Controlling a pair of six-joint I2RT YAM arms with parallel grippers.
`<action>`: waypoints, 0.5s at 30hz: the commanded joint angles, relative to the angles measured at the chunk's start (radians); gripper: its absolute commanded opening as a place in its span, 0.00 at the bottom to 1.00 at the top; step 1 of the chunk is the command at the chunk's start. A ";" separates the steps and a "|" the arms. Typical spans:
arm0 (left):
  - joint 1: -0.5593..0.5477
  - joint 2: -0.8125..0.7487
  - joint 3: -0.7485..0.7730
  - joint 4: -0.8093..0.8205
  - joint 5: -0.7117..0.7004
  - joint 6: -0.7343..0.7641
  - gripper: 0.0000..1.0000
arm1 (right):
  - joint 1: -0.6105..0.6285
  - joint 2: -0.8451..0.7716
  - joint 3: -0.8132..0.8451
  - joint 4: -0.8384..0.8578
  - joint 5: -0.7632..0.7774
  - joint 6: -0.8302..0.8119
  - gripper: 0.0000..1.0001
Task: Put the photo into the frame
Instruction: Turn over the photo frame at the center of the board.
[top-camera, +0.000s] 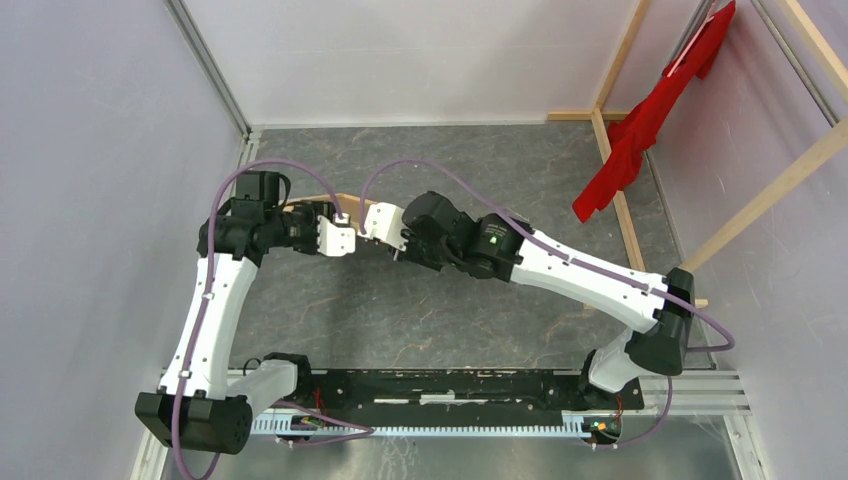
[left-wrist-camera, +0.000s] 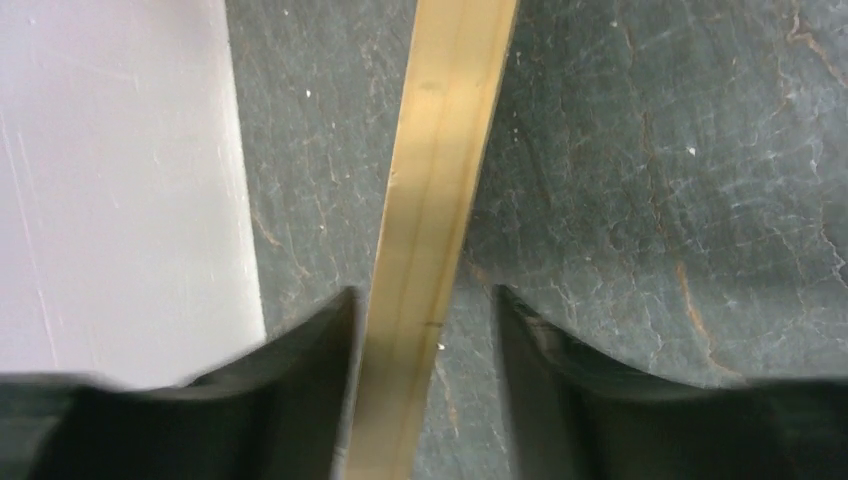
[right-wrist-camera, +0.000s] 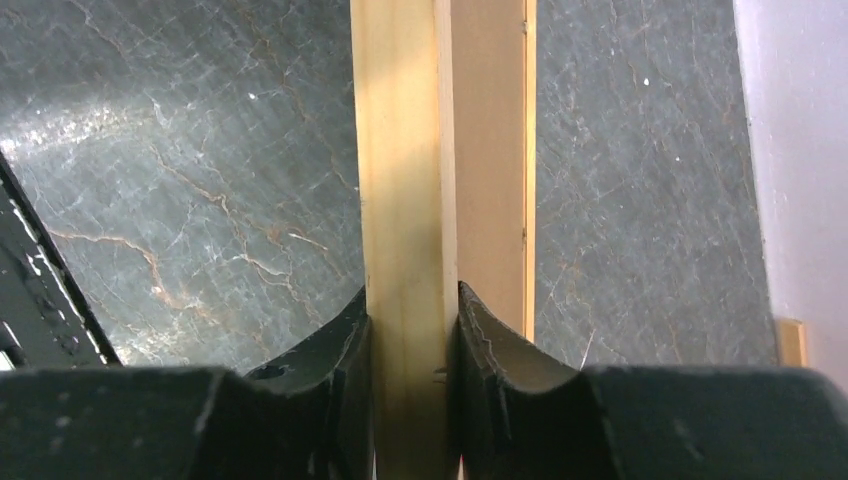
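Observation:
The frame (top-camera: 352, 202) stands on edge over the dark stone table between my two wrists; only a thin strip of light wood shows from above. In the left wrist view its rail (left-wrist-camera: 440, 150) runs between my left gripper's (left-wrist-camera: 425, 310) jaws, against the left finger and with a clear gap to the right one, so the gripper (top-camera: 335, 238) is open. My right gripper (right-wrist-camera: 411, 305) is shut on the rail (right-wrist-camera: 400, 150), both pads pressed to the wood; from above it (top-camera: 381, 223) sits just right of the left one. A brown backing board (right-wrist-camera: 490, 150) lies behind the rail. The photo is hidden.
A red cloth (top-camera: 650, 120) hangs from a rack of long wooden beams (top-camera: 770, 190) at the back right. White walls enclose the table on the left, back and right. A black rail (top-camera: 450, 385) with the arm bases runs along the near edge.

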 joint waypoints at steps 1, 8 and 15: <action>0.003 0.000 0.077 0.034 0.079 -0.196 0.74 | -0.025 0.029 0.152 0.014 0.059 0.080 0.19; 0.114 0.027 0.190 0.168 0.216 -0.519 1.00 | -0.111 0.107 0.449 -0.076 -0.065 0.198 0.08; 0.310 0.065 0.258 0.530 0.380 -1.112 1.00 | -0.362 0.126 0.496 -0.044 -0.367 0.463 0.06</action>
